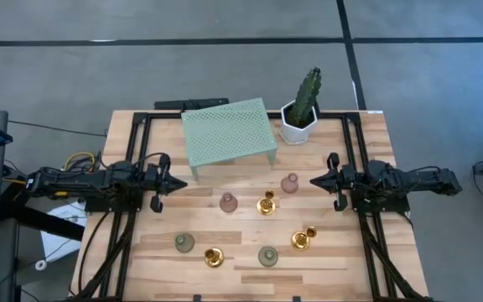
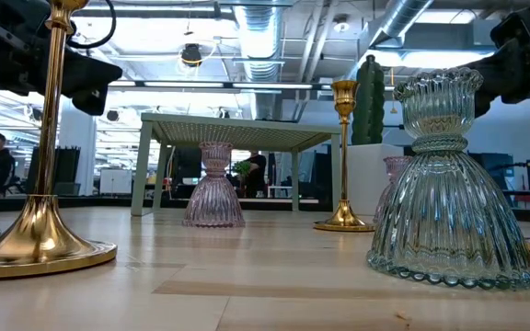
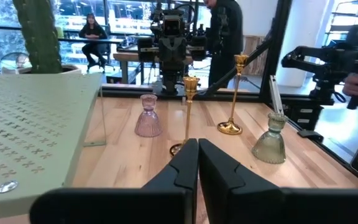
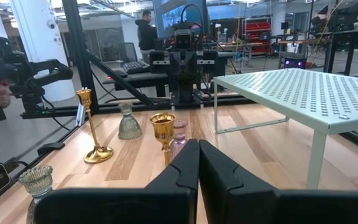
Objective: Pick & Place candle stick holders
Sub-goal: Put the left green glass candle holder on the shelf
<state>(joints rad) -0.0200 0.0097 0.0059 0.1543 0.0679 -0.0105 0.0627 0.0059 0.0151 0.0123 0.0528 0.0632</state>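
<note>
**Both arms idle over the holders**

Seven candle holders (image 1: 266, 204) stand on the tabletop (image 1: 350, 260), mid-area to near edge. Left gripper (image 1: 177, 182) and right gripper (image 1: 315, 180) hover at opposite side edges, fingers pressed together, empty.

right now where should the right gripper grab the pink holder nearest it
Judging by its shape, grip the narrow neck of the pink candle stick holder, above its flared ribbed base, which looks too wide for the fingers. It stands upright with bare table toward the right gripper, so come level from that side, fingers either side of the neck.
</note>
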